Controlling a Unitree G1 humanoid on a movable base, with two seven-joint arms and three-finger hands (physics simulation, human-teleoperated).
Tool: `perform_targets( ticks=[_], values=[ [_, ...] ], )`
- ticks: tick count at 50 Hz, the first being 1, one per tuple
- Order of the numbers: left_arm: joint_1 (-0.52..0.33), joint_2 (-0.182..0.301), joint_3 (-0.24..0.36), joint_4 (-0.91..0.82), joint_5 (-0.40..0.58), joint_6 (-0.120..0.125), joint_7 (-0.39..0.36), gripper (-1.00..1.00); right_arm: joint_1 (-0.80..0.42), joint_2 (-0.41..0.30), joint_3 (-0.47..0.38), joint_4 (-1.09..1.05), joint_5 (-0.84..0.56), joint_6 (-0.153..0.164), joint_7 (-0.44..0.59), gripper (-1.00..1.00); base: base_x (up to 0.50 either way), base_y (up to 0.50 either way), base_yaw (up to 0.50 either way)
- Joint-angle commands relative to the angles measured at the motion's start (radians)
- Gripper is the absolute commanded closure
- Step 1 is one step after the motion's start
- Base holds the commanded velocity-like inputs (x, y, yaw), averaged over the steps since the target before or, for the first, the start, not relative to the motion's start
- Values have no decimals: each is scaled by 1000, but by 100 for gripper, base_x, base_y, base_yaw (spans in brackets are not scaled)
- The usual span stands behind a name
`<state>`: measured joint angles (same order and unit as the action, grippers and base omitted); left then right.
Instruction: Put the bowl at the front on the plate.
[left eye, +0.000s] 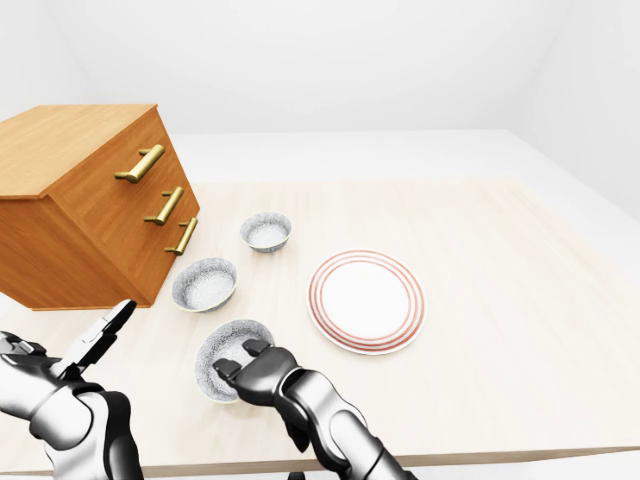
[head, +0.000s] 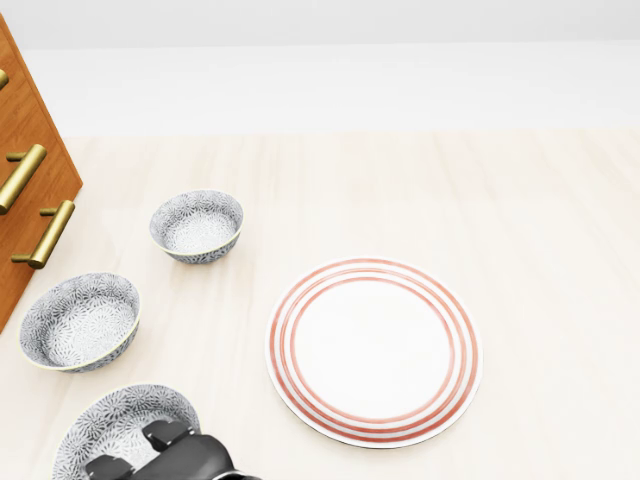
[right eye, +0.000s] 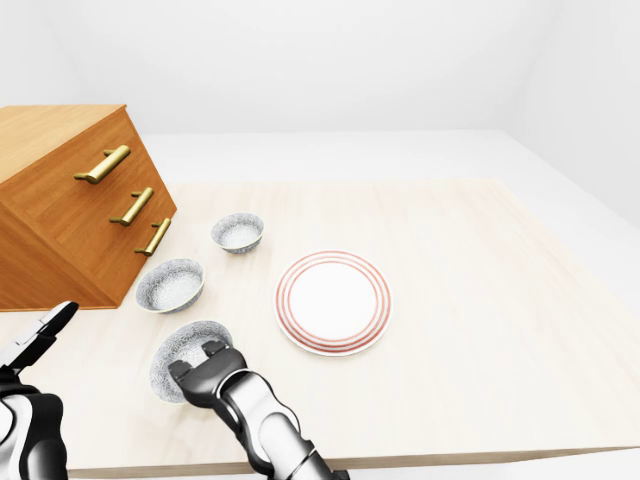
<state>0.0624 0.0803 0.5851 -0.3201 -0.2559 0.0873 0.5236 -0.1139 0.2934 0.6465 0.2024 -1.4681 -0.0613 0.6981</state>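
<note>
The patterned grey bowl (left eye: 220, 348) lowest in the left-eye view rests on the pale table near its bottom edge. My right hand (left eye: 246, 362) sits at the bowl's right rim, its dark fingers (head: 165, 436) hooked over the rim into the bowl; the thumb is hidden. The white plate (left eye: 366, 300) with red rings lies to the right of the bowl and slightly higher, a short gap away. My left hand (left eye: 105, 330) hovers left of the bowl with fingers stretched out and holds nothing.
Two more patterned bowls, a middle bowl (left eye: 204, 284) and a farther bowl (left eye: 266, 231), stand in a line above the held one. A wooden drawer cabinet (left eye: 80, 200) with brass handles fills the left. The table edge (left eye: 480, 458) runs close below my arms.
</note>
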Motion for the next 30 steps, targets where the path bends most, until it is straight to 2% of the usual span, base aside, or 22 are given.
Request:
perform_targets(
  ticks=[1, 6, 16, 30],
  values=[
    [-1, 1, 0, 0, -1, 0, 0, -100, 3, 7, -3, 30, 26, 35, 0, -100, 0, 0, 0],
    [-3, 1, -1, 5, -1, 0, 0, -100, -1, 13, -5, 29, 44, 53, 0, -100, 0, 0, 0],
    [-4, 2, -2, 5, -4, 0, 0, -100, -14, 25, -3, 65, 56, 58, 0, -100, 0, 0, 0],
    [0, 2, 0, -4, -8, 0, 0, -100, -15, 23, -26, 170, 83, 29, 0, -100, 0, 0, 0]
  ],
)
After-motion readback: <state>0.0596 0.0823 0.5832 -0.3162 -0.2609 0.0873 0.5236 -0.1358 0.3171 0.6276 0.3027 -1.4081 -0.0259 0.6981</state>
